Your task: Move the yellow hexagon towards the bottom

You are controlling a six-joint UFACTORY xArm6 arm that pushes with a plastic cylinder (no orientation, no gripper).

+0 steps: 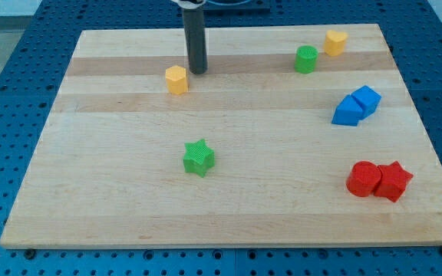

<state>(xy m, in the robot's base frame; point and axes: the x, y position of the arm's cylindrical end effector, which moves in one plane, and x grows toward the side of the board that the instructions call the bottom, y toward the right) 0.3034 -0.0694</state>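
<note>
The yellow hexagon (176,79) sits on the wooden board (113,207) at the upper left of centre. My tip (198,72) stands just to the right of it and slightly toward the view's top, a small gap apart; I cannot tell if they touch. The dark rod rises straight up from the tip to the view's top edge.
A second yellow block (335,42) and a green cylinder (306,59) lie at the upper right. Two blue blocks (356,106) touch at the right. A red cylinder (364,179) and a red star (393,181) touch at the lower right. A green star (199,157) lies below the hexagon.
</note>
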